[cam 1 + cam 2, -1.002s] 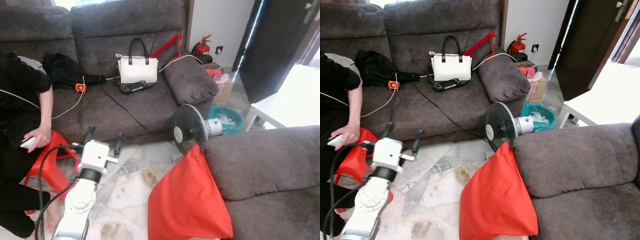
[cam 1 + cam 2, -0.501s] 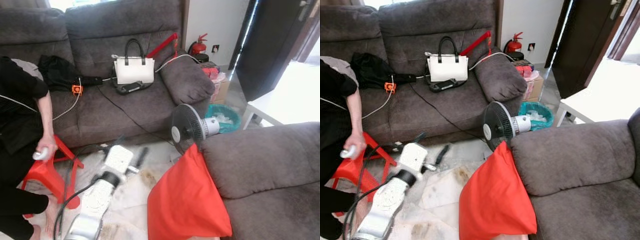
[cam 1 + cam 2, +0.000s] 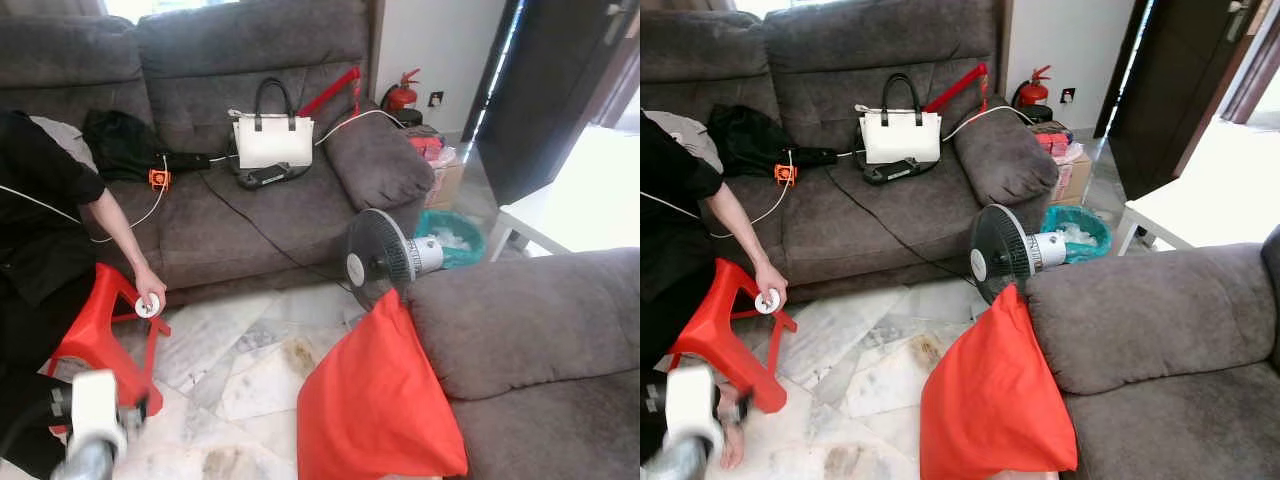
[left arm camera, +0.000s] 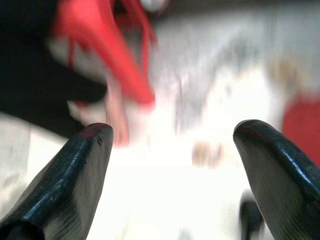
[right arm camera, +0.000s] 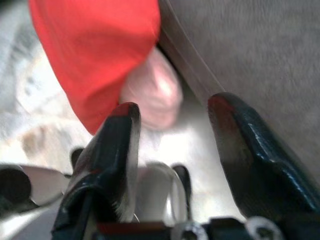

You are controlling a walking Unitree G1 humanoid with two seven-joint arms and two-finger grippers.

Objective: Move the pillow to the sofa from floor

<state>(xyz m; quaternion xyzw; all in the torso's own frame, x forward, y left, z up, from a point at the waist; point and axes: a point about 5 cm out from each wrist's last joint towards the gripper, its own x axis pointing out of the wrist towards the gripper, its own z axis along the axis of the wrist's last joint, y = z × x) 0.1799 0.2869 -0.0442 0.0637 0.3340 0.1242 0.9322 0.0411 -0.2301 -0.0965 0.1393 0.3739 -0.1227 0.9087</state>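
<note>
The red pillow (image 3: pixel 380 400) stands at lower centre on the floor (image 3: pixel 250 360), leaning against the sofa (image 3: pixel 530 330); judged soft, light and compressible, best pinched at its upper corner; both the left pincer (image 4: pixel 172 137) and right pincer (image 5: pixel 175 112) are spread wide, empty.

Left gripper (image 4: pixel 172 137): fingers spread, nothing between them, high over the floor near the red stool (image 3: pixel 95 325). Right gripper (image 5: pixel 172 117): fingers parted, empty.
</note>
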